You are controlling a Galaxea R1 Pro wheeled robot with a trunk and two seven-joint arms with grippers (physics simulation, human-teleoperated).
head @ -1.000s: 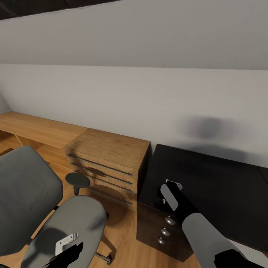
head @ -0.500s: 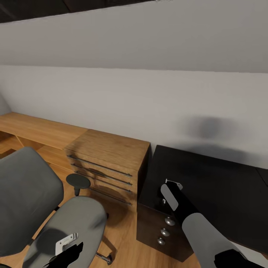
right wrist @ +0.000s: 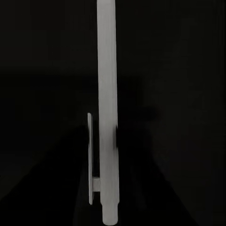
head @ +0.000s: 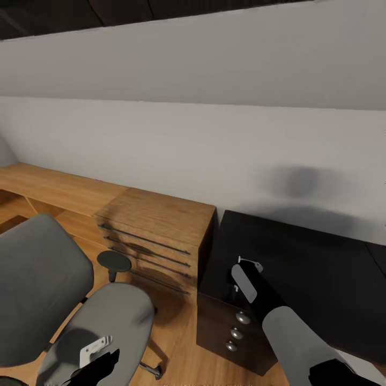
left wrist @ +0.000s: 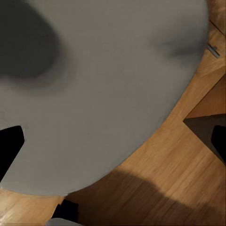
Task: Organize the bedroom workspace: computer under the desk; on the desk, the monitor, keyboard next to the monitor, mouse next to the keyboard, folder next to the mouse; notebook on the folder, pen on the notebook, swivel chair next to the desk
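Observation:
The swivel chair (head: 43,273), with its grey seat and back, stands at the lower left. My left gripper (head: 99,359) hovers open over the seat, and its dark fingertips (left wrist: 9,146) sit wide apart above the grey cushion (left wrist: 108,84). The black-topped desk (head: 305,262) fills the right side. My right gripper (head: 247,267) hangs over the desk's near-left corner, shut on the pen (right wrist: 107,94). The pen is a pale silvery stick with a clip, seen against the black top. The computer shows partly under the desk; the monitor, keyboard, mouse, folder and notebook are out of view.
A light-wood dresser (head: 161,220) with several drawers stands between the chair and the desk. The desk's dark drawer unit (head: 230,327) has round knobs. A low wooden shelf (head: 53,185) runs along the white wall. The chair's round armrest (head: 113,261) sits near the dresser, over wood floor (left wrist: 179,155).
The whole head view has shifted slightly, so the camera moved. Both arms, the chair and the pen keep their places relative to each other.

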